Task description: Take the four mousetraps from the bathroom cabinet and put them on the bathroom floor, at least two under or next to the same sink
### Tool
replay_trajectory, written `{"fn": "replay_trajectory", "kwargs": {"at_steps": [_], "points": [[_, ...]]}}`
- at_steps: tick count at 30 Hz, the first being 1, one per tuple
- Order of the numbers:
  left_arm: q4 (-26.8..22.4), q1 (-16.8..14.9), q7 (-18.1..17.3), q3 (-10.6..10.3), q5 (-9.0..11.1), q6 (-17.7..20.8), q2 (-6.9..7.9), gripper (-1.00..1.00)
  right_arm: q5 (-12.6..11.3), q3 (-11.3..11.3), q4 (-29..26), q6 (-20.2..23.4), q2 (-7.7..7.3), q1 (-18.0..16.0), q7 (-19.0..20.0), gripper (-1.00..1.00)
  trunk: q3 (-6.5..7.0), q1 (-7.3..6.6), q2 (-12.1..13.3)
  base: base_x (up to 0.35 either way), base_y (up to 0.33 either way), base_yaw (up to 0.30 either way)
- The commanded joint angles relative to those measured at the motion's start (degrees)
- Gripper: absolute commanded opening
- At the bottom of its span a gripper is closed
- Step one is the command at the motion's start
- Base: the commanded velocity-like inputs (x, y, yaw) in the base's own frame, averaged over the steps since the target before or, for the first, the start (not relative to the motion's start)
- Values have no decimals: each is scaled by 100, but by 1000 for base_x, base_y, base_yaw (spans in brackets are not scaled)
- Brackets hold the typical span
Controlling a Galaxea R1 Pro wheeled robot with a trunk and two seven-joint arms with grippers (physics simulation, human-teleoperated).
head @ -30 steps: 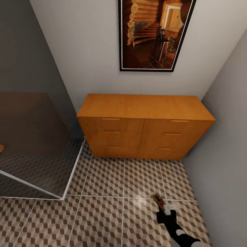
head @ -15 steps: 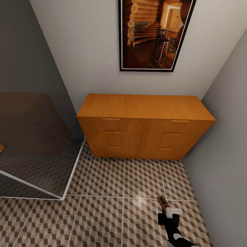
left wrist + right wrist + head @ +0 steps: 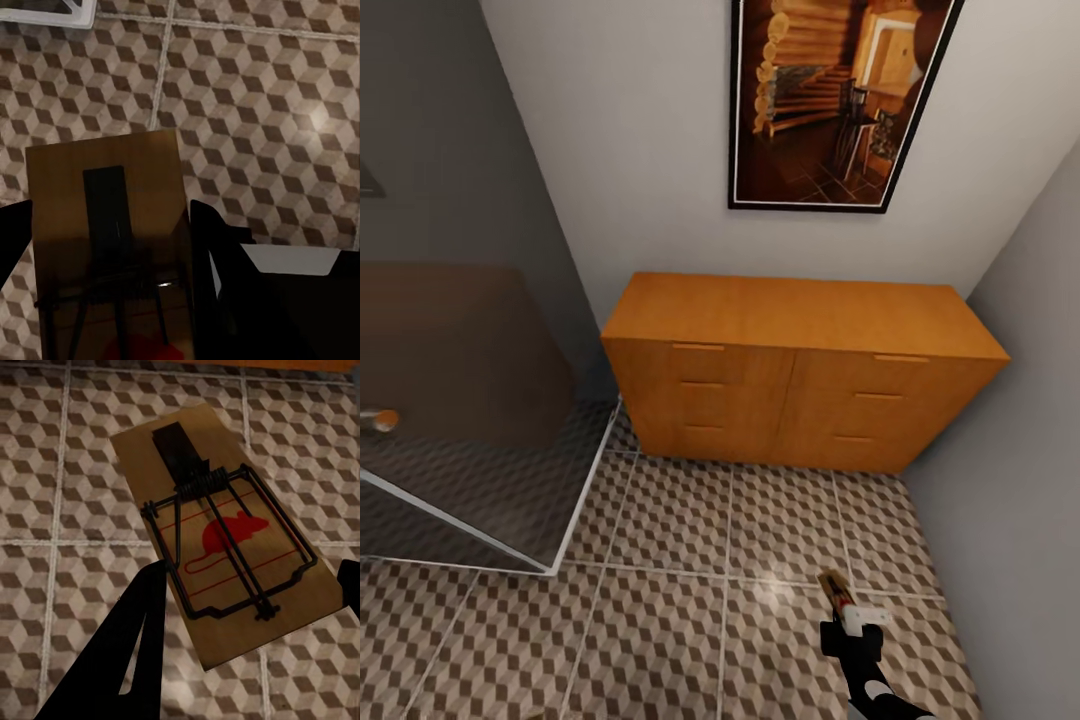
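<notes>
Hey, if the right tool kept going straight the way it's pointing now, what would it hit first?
Most likely the tiled floor. The right tool holds a mousetrap and points down at bare tiles, so the trap's front edge would probably land first. The cabinet lies farther ahead; depth is hard to judge.

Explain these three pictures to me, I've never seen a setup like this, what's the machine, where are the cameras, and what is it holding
These are simulator renders from a wheeled robot with two arms, each ending in a two-fingered gripper. One picture comes from a camera on its head, looking down at a bathroom corner: an orange-brown cabinet against the wall, a framed picture above it, a glass shower screen and the cube-patterned bathroom floor. The right gripper shows low in that view. The other two pictures come from cameras on the wrists, looking along the fingers. Each gripper holds a mousetrap above the tiles: the right gripper's mousetrap shows wire and a red mouse print, while the left gripper holds the other mousetrap.
</notes>
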Motion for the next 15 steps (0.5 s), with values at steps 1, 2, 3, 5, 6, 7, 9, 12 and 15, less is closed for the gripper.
{"fn": "replay_trajectory", "kwargs": {"at_steps": [1, 2, 3, 5, 6, 7, 9, 12, 15], "points": [[10, -4, 33, -41, -10, -15, -3, -100, -53, 51, 5, -19, 1, -3, 9, -100, -2, 3, -9, 0, 0, 185], [10, -4, 33, -41, -10, -15, -3, -100, -53, 51, 5, -19, 1, -3, 8, -100, 5, 3, -9, 0, 0, 172], [10, -4, 32, -41, -10, -15, -3, -100, -53, 51, 5, -19, 1, -3, 8, -100, 12, 3, -9, 0, 0, 163], [10, -4, 32, -41, -10, -15, -3, -100, -53, 51, 5, -19, 1, -3, 8, -100, 26, 3, -9, 0, 0, 158], [10, -4, 32, -41, -10, -15, -3, -100, -53, 51, 5, -19, 1, -3, 8, -100, 34, 3, -9, 0, 0, 152], [10, -4, 32, -41, -10, -15, -3, -100, -53, 51, 5, -19, 1, -3, 8, -100, 42, 3, -9, 0, 0, 152], [10, -4, 32, -41, -10, -15, -3, -100, -53, 51, 5, -19, 1, -3, 8, -100, 58, 3, -9, 0, 0, 150], [10, -4, 33, -41, -10, -15, -3, -100, -53, 51, 5, -19, 1, -3, 8, -100, 82, 3, -9, 0, 0, 151], [10, -4, 33, -41, -10, -15, -3, -100, -53, 51, 5, -19, 1, -3, 7, -100, 106, 3, -9, -5, 0, 153]]}}
